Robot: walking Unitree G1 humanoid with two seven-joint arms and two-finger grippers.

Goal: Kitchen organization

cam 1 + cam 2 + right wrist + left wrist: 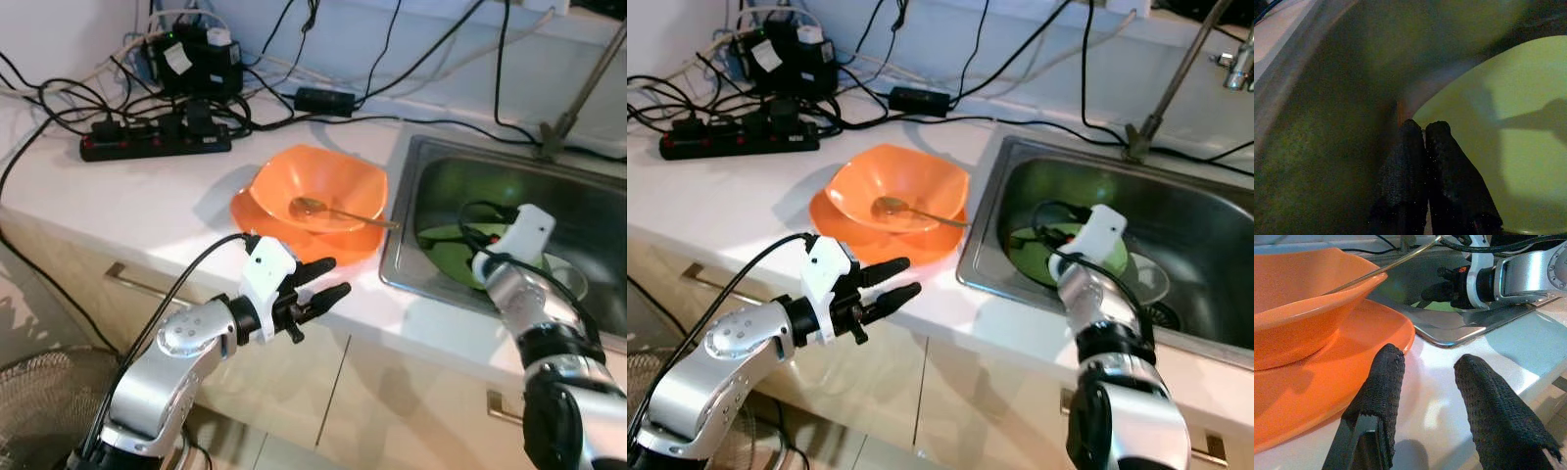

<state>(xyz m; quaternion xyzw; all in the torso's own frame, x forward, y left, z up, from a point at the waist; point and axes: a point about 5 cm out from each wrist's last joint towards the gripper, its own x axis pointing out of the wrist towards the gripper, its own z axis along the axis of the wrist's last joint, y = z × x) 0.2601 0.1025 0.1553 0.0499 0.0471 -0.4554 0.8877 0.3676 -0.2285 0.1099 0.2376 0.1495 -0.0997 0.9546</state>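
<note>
An orange bowl [318, 191] with a metal spoon [333, 211] in it stands on an orange plate [253, 211] on the white counter, beside the sink [588, 196]. My left gripper [333, 277] is open at the counter's front edge, just in front of the plate rim [1352, 357] and not touching it. My right gripper [1424, 128] is down inside the sink with its fingers shut together. Its tips are at the edge of a green plate [1508, 147] that lies on the sink floor [446, 250]. A small brownish object just past the tips is too dark to identify.
A power strip [157, 142] with plugs and tangled black cables fills the back left of the counter. The faucet [578, 98] rises behind the sink. A clear glass dish [570, 276] lies by the green plate. A fan [49, 401] stands on the floor, lower left.
</note>
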